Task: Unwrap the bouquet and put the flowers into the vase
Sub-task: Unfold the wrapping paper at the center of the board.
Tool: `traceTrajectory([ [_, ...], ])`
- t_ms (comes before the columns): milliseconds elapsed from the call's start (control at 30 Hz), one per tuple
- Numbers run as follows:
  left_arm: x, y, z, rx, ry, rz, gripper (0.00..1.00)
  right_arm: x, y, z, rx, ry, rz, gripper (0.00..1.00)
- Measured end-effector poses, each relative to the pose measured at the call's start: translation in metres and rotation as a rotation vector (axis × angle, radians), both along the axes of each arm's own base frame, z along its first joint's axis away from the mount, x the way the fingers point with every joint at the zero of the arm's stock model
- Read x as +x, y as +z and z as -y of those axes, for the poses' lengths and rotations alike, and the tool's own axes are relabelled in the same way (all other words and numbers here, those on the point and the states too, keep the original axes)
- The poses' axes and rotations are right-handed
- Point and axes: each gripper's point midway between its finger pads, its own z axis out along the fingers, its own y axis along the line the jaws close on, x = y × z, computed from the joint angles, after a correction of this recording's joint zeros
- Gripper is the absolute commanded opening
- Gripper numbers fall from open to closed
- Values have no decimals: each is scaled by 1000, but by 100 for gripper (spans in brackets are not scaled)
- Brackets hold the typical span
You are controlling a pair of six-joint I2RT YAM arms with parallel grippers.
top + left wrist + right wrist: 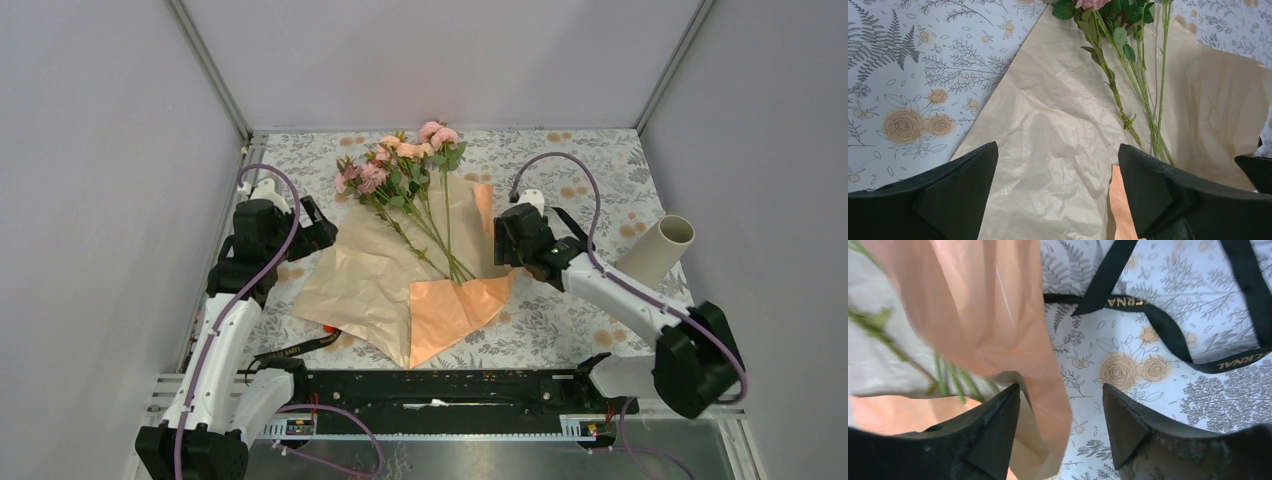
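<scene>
Ribbon: black, loose on the cloth at the near edge, off the bundle.
Paper: tan, crinkled, spread flat at the centre; orange flap folded over at its near right corner; judged light and limp, likely to slide if dragged.
Left gripper: jaws spread wide, nothing held; hung over the paper's left part.
Right gripper: jaws parted, nothing clamped; the flap's edge was seen in the gap beside one finger.
Stems: thin, green, gathered to a point at the flap, fanned toward the far side; judged light and springy; best taken where bunched, low down, across all stems together.
Flowers: pink and peach heads on the far cloth, past the paper; soft, better left ungripped.
Vase: beige tube, tilted at the right edge, well apart from the stems; no flowers in it.
</scene>
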Motion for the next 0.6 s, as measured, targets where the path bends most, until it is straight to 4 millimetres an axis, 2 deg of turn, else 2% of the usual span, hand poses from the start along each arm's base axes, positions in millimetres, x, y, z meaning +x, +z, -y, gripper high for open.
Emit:
traceTrajectory([
  [167, 0, 2, 4, -15, -20, 7, 99, -7, 63, -1, 111, 29, 141, 76],
  [267, 1, 3, 9, -28, -41, 15, 98, -18, 94, -6, 199, 79, 205, 71],
  [367, -1, 2, 23, -48, -80, 18, 97, -37, 116, -23, 314, 186, 223, 65],
  [467, -10, -4, 59, -95, -173, 23, 95, -58, 116, -46, 421, 316, 169, 58],
  [500, -19, -11, 82, -133, -226, 23, 93, -66, 109, -54, 456, 355, 136, 56],
  [600, -41, -25, 129, -194, -349, -3, 83, -89, 84, -70, 513, 426, 35, 51],
])
